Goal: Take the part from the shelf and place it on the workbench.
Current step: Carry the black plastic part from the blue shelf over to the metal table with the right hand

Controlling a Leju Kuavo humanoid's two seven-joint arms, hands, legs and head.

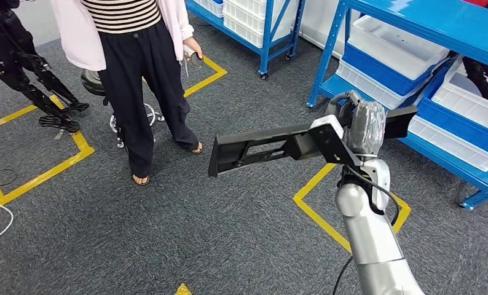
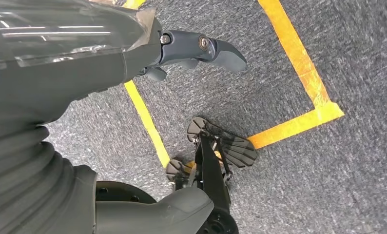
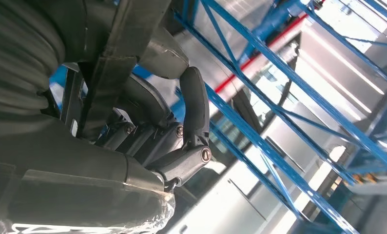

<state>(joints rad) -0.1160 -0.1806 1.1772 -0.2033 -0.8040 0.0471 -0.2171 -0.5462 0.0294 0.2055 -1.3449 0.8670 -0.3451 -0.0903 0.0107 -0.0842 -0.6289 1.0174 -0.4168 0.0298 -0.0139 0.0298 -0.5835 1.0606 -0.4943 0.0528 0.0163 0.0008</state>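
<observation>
A long black part [image 1: 260, 147], a flat bracket with cut-outs, hangs level above the grey carpet in the head view. My right hand [image 1: 361, 126], wrapped in clear film, grips it near its right end. The right wrist view shows the dark fingers [image 3: 194, 107] of that hand [image 3: 172, 146] curled round the part [image 3: 118, 44]. Behind the hand stands the blue shelf [image 1: 450, 24] with white bins [image 1: 401, 46]. My left hand [image 2: 84, 87] hangs over the carpet with its thumb [image 2: 172, 212] and fingers [image 2: 206, 48] apart and nothing between them.
A person [image 1: 137, 74] in dark trousers stands to the left of the part's free end, holding a small controller. A second blue shelf [image 1: 266, 37] is at the back. A black robot frame [image 1: 26, 74] stands far left. Yellow tape [image 1: 315, 209] marks squares on the carpet.
</observation>
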